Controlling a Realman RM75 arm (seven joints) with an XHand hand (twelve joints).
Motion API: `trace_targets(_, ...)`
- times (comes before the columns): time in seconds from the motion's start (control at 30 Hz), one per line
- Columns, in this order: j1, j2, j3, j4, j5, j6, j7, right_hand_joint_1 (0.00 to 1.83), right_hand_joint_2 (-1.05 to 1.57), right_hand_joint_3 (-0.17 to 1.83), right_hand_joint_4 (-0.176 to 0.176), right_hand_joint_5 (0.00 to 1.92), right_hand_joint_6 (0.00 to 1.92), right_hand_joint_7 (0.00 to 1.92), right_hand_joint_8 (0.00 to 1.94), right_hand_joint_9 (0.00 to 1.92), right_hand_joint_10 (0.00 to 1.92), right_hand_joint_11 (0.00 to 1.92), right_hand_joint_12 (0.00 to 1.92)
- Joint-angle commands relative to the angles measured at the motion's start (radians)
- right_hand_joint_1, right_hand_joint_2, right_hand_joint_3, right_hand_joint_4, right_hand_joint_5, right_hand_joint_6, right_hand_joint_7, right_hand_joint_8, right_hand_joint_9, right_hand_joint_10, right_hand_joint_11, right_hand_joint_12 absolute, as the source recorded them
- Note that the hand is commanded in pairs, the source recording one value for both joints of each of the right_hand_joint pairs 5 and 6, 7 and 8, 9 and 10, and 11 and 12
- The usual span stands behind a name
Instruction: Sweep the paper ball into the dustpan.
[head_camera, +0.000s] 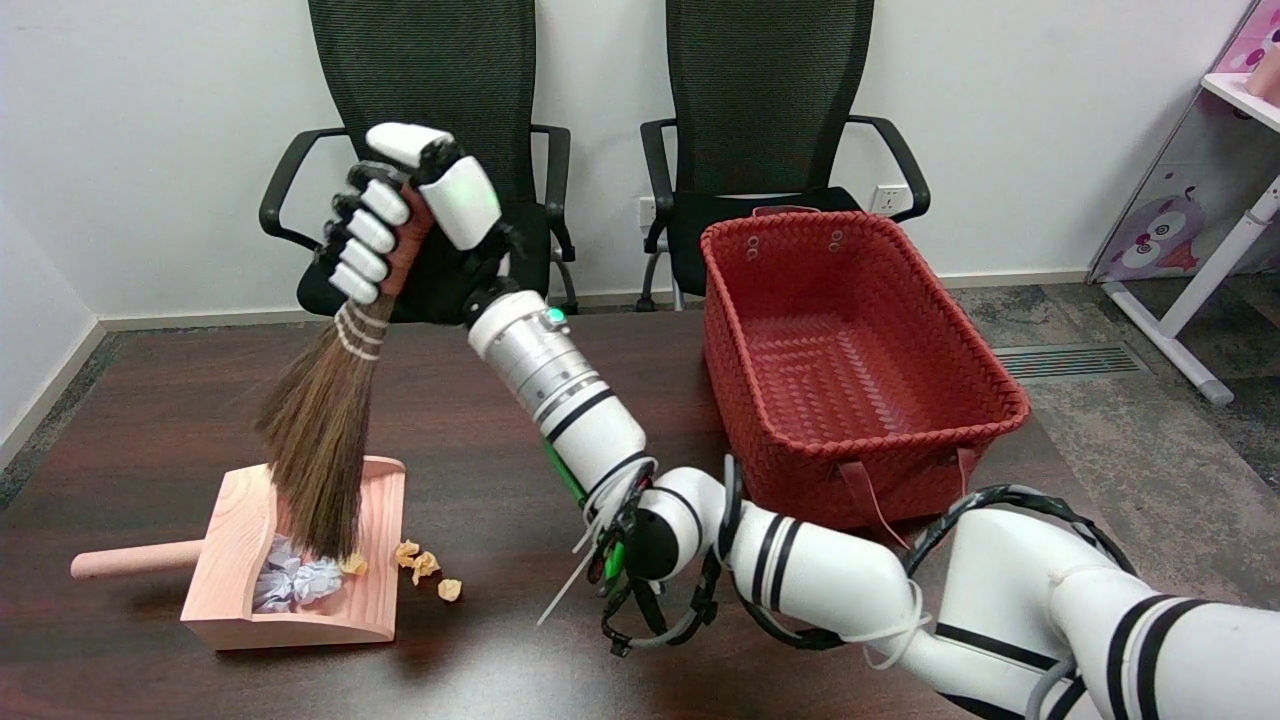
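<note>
Desk of dark brown wood fills the room in front of me. A red woven basket sits at its far right edge. The white right arm reaches across from the near right corner, its black-and-white right hand raised with fingers wrapped tight around the reddish handle of a brown straw broom, bristles hanging down into a pale wooden dustpan near the left edge. A crumpled white paper ball lies inside the dustpan, just under the bristle tips. Small orange paper scraps lie on the desk just beside the dustpan's right side.
</note>
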Motion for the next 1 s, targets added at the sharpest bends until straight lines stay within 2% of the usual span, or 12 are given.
trace_targets(0.03,-0.196,0.16,0.163,-0.391,0.122,-0.159,-0.537,0.46,1.02,1.03,0.0,1.92,1.92,1.92,1.92,1.92,1.92,1.92,1.92)
trace_targets(0.27,-0.298,0.2,0.101,-0.595,0.353,-0.289,-1.124,0.4,1.21,1.03,0.009,1.92,1.92,1.92,1.92,1.92,1.92,1.92,1.92)
trace_targets(0.4,-0.335,0.193,0.083,-0.62,0.36,-0.34,-1.146,0.4,1.26,1.03,0.01,1.92,1.92,1.92,1.92,1.92,1.92,1.92,1.92)
trace_targets(0.8,-0.362,0.203,0.061,-0.675,0.398,-0.33,-1.146,0.4,1.27,1.08,0.012,1.92,1.92,1.92,1.92,1.92,1.92,1.92,1.92)
trace_targets(1.0,-0.368,0.189,-0.012,-0.671,0.408,-0.331,-1.146,0.39,1.33,1.07,0.015,1.92,1.92,1.92,1.92,1.92,1.92,1.92,1.92)
